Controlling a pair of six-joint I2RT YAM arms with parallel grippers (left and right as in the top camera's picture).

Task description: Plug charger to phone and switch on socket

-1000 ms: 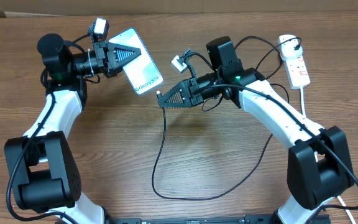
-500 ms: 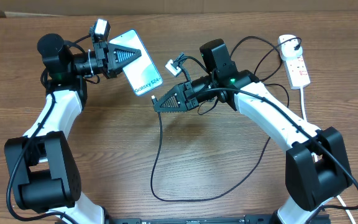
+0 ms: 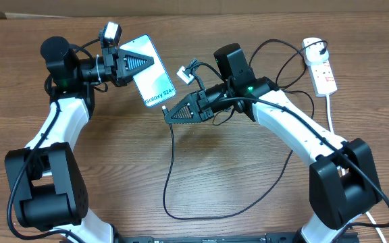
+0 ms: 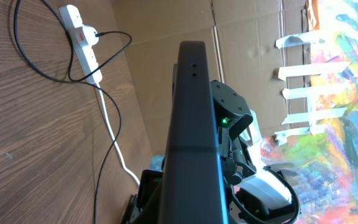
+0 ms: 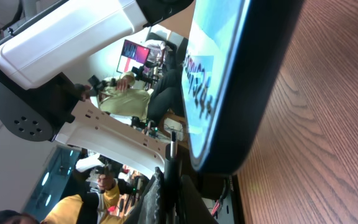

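My left gripper (image 3: 135,62) is shut on the phone (image 3: 152,71), held above the table with its cyan screen up and its text end toward the right arm. In the left wrist view the phone (image 4: 194,124) shows edge-on. My right gripper (image 3: 170,112) is shut on the charger's connector tip (image 5: 173,152), just below the phone's text end (image 5: 229,81). The tip points at that end, with a small gap. The black charger cable (image 3: 174,175) loops down over the table. The white socket (image 3: 319,64) lies at the far right, a black plug in it.
The socket also shows in the left wrist view (image 4: 82,37) with its white cord (image 4: 114,137). The white cord (image 3: 331,108) runs down the right side. Cardboard walls stand behind the table. The wooden table (image 3: 215,169) carries only the cable loop in the middle.
My right gripper has moved left with the connector tip, closing on the phone's text end. The left gripper and phone have stayed almost still.
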